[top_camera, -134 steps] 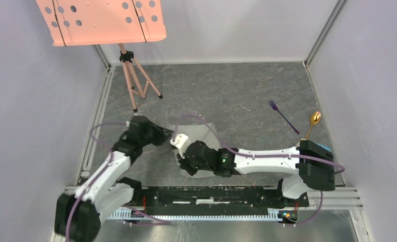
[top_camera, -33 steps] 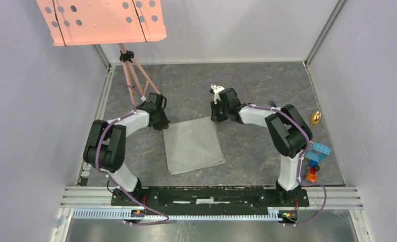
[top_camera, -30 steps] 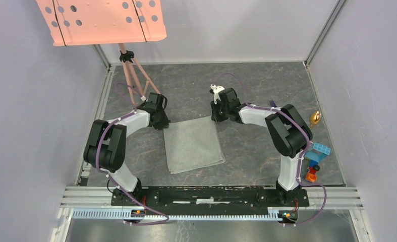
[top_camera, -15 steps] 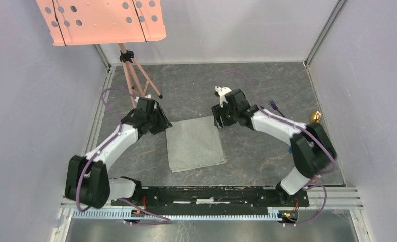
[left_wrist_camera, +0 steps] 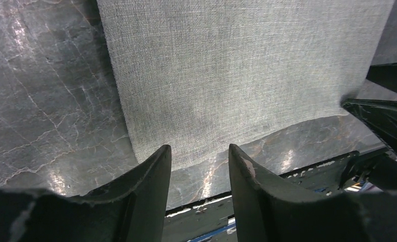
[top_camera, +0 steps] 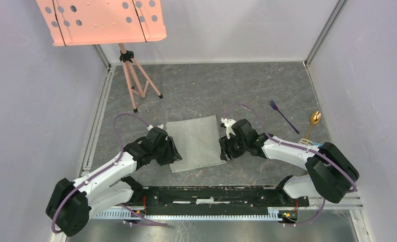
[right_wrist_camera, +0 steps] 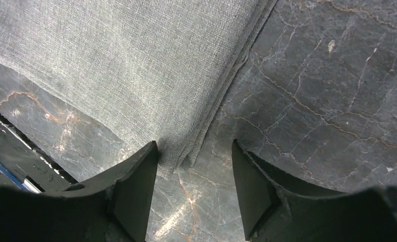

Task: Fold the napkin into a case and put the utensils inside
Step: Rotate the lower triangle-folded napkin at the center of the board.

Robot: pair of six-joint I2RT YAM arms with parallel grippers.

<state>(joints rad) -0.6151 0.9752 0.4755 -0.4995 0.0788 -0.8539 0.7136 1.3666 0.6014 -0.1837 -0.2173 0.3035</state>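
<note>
**Both hands open at the napkin's near corners**

The napkin [top_camera: 196, 142] is laid flat on the table [top_camera: 211, 91] at mid-scene, with layered edges seen along its right side. The left hand [top_camera: 173, 150] is held at the near left corner and the right hand [top_camera: 224, 149] at the near right corner. Each hand is partly open, a cloth corner is seen between its fingers, and nothing is gripped. The purple fork [top_camera: 282, 113] and the gold-bowled spoon [top_camera: 312, 122] are seen at the far right, well apart from the napkin.
</note>
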